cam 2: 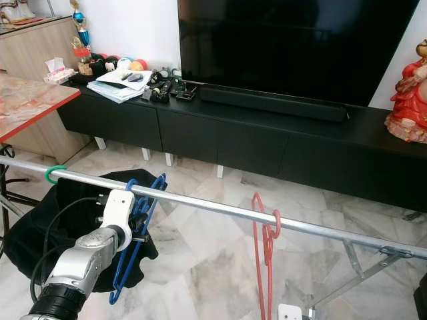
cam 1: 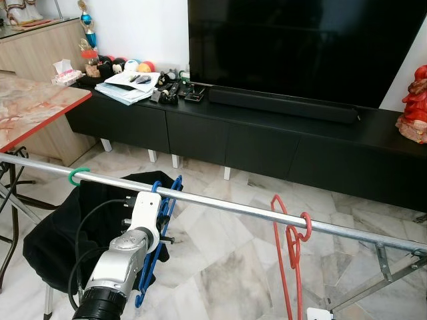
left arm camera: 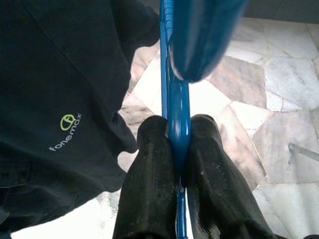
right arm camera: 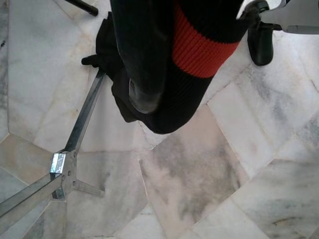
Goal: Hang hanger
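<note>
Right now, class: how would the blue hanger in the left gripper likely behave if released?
The blue hanger looks thin, rigid plastic, probably light. Its hook sits at the metal rail, so it would likely swing. The left gripper pinches a narrow, glossy-looking bar; it may slip.

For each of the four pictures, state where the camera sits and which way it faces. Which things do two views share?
Left eye, on the head: faces forward and down at the rail; left arm shows.
Right eye: the same scene, red hanger.
Left wrist: looks along the left gripper, clamping the blue hanger.
Right wrist: looks down at the marble floor.
Shared: blue hanger, black garment.
</note>
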Controlling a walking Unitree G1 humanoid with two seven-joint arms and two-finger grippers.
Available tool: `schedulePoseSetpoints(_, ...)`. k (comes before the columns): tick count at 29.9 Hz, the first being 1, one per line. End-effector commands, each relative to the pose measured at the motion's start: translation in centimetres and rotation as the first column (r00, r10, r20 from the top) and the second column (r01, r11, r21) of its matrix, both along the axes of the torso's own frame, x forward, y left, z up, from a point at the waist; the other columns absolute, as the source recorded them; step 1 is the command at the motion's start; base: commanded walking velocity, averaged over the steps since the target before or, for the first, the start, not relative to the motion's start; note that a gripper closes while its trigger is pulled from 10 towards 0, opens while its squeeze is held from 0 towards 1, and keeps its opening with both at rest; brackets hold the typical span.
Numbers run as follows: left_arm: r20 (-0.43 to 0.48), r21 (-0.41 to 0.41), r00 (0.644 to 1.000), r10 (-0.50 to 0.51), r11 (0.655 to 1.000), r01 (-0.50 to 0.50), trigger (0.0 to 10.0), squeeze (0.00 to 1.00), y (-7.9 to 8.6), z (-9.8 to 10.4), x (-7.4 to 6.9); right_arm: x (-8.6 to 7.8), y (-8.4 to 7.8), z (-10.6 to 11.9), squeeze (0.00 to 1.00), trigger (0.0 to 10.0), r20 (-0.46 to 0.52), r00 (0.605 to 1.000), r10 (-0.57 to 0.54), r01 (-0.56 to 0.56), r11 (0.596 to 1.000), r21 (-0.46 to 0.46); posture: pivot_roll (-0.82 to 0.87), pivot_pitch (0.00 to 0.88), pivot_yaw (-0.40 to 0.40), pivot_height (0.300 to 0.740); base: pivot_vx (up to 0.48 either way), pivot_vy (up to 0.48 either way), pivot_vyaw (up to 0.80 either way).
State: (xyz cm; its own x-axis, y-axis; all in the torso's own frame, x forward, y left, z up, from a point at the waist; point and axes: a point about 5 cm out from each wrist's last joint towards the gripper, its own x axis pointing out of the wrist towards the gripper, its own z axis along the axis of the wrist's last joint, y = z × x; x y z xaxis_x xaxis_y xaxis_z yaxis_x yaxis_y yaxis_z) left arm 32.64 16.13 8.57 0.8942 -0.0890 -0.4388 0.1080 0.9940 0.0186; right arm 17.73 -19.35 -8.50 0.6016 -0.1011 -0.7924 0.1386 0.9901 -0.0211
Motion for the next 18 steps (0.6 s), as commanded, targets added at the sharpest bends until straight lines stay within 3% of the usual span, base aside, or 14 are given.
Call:
schedulePoseSetpoints(1, -0.029, 0.028, 1.000, -0.005, 1.000, 0.006, 0.0, 0.00, 0.0, -0.4, -0.3, 0.4, 0.2, 0.1, 0.00, 10.0, 0.002, 1.000, -0.003, 0.003, 1.000, 0.002, 0.11, 0.000, -0.006, 0.740, 0.000, 0.000, 0.00)
schedulePoseSetpoints(5, -0.024, 0.052, 1.000, -0.003, 0.999, 0.004, 0.0, 0.00, 0.2, -0.5, -0.5, 0.9, 0.5, 0.3, 0.00, 10.0, 0.015, 1.000, 0.003, -0.003, 1.000, 0.003, 0.11, 0.000, -0.007, 0.740, 0.000, 0.000, 0.00)
schedulePoseSetpoints(14, 0.155, 0.018, 0.988, 0.027, 0.999, -0.030, 0.0, 0.00, 1.1, 1.7, -0.7, 0.7, 1.0, 0.2, 0.00, 10.0, 0.010, 1.000, 0.005, -0.005, 1.000, 0.003, 0.11, 0.000, -0.007, 0.740, 0.000, 0.000, 0.00)
schedulePoseSetpoints(18, 0.165, 0.036, 0.986, 0.004, 0.999, -0.010, 0.0, 0.00, 1.4, 1.9, -1.2, 0.3, 0.6, 0.0, 0.00, 10.0, 0.001, 1.000, 0.000, 0.000, 1.000, 0.001, 0.11, 0.000, -0.005, 0.740, 0.000, 0.000, 0.00)
